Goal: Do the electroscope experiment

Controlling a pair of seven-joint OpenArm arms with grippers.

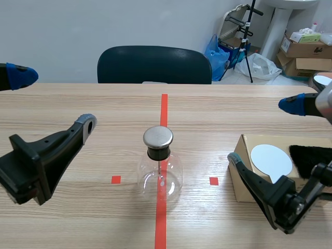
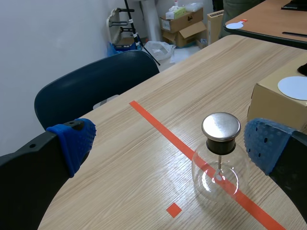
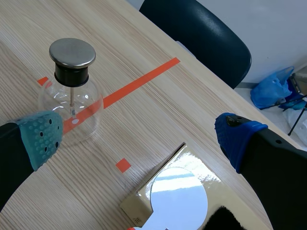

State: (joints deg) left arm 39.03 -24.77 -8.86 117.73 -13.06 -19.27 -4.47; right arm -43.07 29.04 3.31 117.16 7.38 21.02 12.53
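- Standing upright on the table (image 1: 218, 109), the flask (image 1: 160, 174) is a round bulb of clear glass with a short neck.
- A black stopper (image 1: 157, 152) plugs the neck, and a flat, round cap (image 1: 157, 136) of dull silver metal sits on top of it.
- A thin rod (image 3: 72, 100) hangs from the stopper straight down into the bulb.
- The flask's long axis runs vertically, cap up and rod pointing down at the table.
- It sits on the red tape line (image 1: 164, 111), between the two grippers and touching neither.
- The left gripper (image 2: 168, 143) hovers above the table with its fingers wide apart and nothing between them; the flask lies ahead of it, closer to its right finger.
- The right gripper (image 3: 139, 136) is also spread wide and holds nothing; the flask lies ahead of it, just beyond its left finger.
- Under and beside the right gripper, a cardboard box (image 1: 241, 179) rests on the table, well apart from the flask.
- A white disc (image 1: 271, 160) lies flat on the box top, with a patch of black fur (image 1: 308, 155) beside it.
- A dark chair (image 1: 155, 65) stands at the table's far edge, beyond both grippers.
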